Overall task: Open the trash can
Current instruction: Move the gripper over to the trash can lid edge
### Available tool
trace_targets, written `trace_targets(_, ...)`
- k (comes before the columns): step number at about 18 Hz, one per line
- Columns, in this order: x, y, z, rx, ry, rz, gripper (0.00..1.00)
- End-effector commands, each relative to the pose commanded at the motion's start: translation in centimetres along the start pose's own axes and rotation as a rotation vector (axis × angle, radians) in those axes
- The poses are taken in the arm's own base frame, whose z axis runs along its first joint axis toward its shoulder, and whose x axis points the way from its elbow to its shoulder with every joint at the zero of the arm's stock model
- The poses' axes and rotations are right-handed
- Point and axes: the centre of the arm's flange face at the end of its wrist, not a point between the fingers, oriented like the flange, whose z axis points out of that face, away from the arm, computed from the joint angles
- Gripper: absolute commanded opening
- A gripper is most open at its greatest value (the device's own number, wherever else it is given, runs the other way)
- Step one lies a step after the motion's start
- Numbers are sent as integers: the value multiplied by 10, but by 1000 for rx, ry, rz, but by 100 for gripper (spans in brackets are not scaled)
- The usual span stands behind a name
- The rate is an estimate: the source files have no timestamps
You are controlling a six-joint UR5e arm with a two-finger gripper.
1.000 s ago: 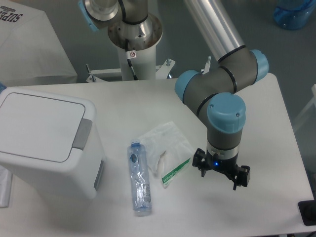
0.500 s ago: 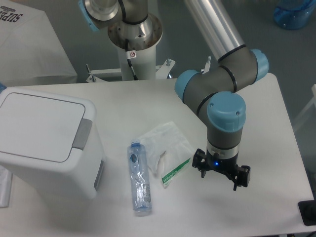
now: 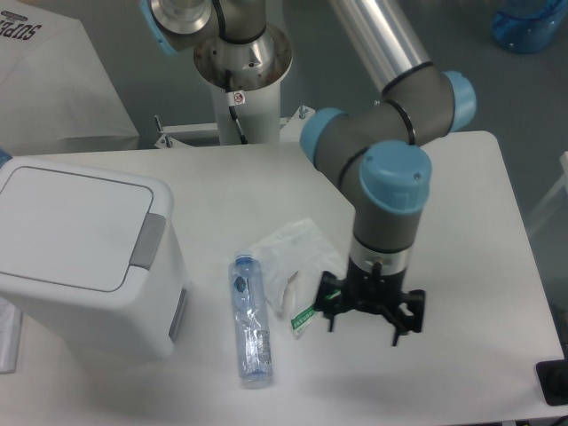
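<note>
Black two-finger gripper (image 3: 365, 312) is seen pointing down over the white table (image 3: 461, 266), its jaws spread wide and nothing held between them. Just beside its left-hand finger in the picture, a crumpled clear plastic wrapper with a green-edged label (image 3: 297, 266) is seen lying flat, its green end touching or hidden by that finger. Further out on the same side, a clear plastic bottle with a blue cap (image 3: 249, 319) is laid on its side. Well apart from the gripper, at the far left edge of the table, the large white boxy plastic trash can (image 3: 84, 248) is placed upright, its flat lid shut and its grey push tab turned towards the gripper.
</note>
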Motion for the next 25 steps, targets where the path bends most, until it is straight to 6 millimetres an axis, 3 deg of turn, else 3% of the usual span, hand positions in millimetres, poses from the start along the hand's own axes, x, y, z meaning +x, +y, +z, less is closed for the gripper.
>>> trace_targets(4, 57, -17, -38, 58, 32, -11, 100)
trace_targets(7, 96, -12, -66, 84, 53, 3, 100)
trace_targets(14, 148, 13, -110, 116, 76, 21, 100)
trace_targets(17, 168, 23, -108, 104, 88, 31, 100)
trace_targets(25, 166, 31, -85, 73, 97, 33, 100)
